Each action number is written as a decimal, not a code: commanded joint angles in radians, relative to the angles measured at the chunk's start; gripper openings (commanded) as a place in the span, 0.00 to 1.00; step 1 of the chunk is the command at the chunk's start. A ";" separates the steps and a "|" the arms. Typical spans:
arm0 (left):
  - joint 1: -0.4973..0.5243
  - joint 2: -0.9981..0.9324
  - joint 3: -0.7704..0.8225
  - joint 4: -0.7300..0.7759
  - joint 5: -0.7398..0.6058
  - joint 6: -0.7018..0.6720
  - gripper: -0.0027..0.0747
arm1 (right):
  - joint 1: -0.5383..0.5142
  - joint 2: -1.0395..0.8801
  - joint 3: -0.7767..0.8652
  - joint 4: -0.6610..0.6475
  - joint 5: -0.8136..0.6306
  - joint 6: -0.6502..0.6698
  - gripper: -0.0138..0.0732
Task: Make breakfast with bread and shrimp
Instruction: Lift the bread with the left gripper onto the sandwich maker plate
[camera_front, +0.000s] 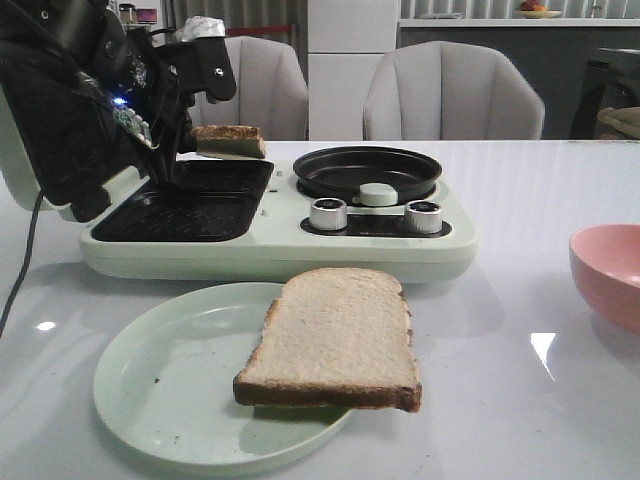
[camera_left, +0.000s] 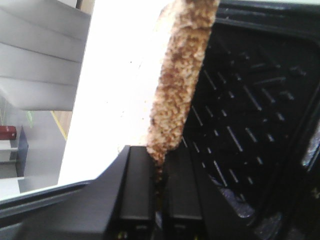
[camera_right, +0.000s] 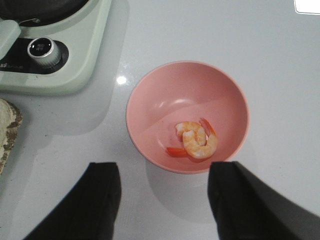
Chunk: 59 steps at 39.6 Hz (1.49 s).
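Left gripper (camera_left: 159, 187) clamped on the crust edge of a toasted bread slice (camera_front: 229, 140), held tilted just above the breakfast maker's (camera_front: 280, 245) open black grill tray (camera_front: 190, 200). Second slice (camera_front: 335, 340) lying half on the pale green plate (camera_front: 160, 380), just in front of the maker. Right gripper (camera_right: 162, 197) spread wide over the pink bowl (camera_right: 150, 100) holding the shrimp (camera_right: 196, 140), beside the maker.
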 joint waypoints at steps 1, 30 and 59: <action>0.005 -0.056 -0.038 0.007 -0.007 -0.006 0.17 | -0.005 -0.004 -0.034 0.006 -0.070 -0.006 0.73; -0.032 -0.078 0.016 0.007 0.100 -0.006 0.17 | -0.005 -0.004 -0.034 0.006 -0.070 -0.006 0.73; -0.032 -0.174 0.093 0.007 0.053 -0.073 0.60 | -0.005 -0.004 -0.034 0.006 -0.070 -0.006 0.73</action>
